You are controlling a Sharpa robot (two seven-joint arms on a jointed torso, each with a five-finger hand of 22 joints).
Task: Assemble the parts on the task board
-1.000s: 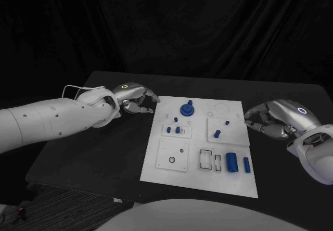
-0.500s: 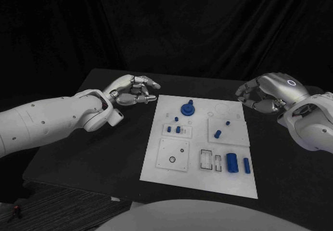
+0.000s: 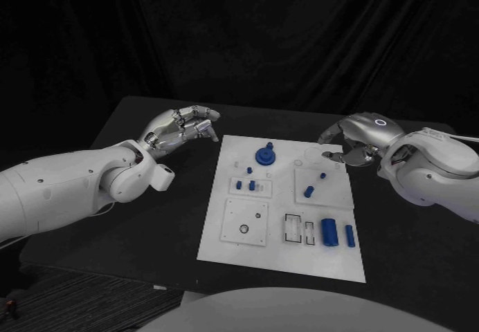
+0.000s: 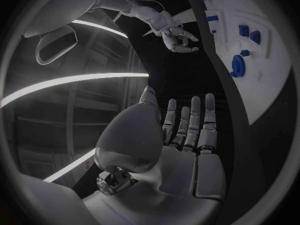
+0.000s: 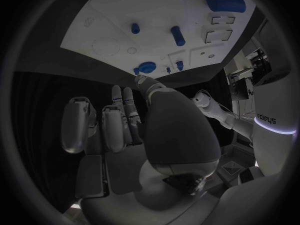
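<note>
While the task board (image 3: 282,257) lay flat on the black table (image 3: 130,221), both hands hovered beside its far corners. The left hand (image 3: 182,128) held nothing, fingers loosely apart; the right hand (image 3: 354,140) was likewise empty, fingers part-curled.

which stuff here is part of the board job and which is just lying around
Job:
- task board
- blue gear with peg, standing at the board's far end
- small blue pegs mid-board
- two blue cylinders near the front right corner
- left hand and right hand, both holding nothing

Lying about:
- black table, just the support; no stray items seen on it
</note>
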